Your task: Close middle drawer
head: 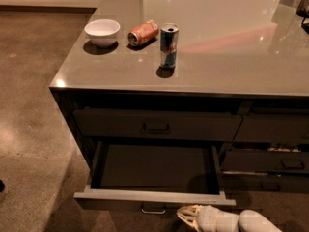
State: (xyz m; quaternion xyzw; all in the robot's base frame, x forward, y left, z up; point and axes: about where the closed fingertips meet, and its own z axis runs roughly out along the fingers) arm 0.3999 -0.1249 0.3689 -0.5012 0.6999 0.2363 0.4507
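Observation:
The middle drawer stands pulled far out of the dark cabinet, its empty dark tray showing inside a lighter grey rim. Its small centre pull shows on the front, at the bottom of the view. My gripper, pale with a white arm behind it, lies low at the bottom edge, just right of the pull and right in front of the drawer front. Above the open drawer is a shut wide drawer front with a like pull.
On the glossy counter stand a white bowl, an orange can on its side and an upright blue-silver can. Narrower drawer fronts are to the right. Brown floor lies to the left.

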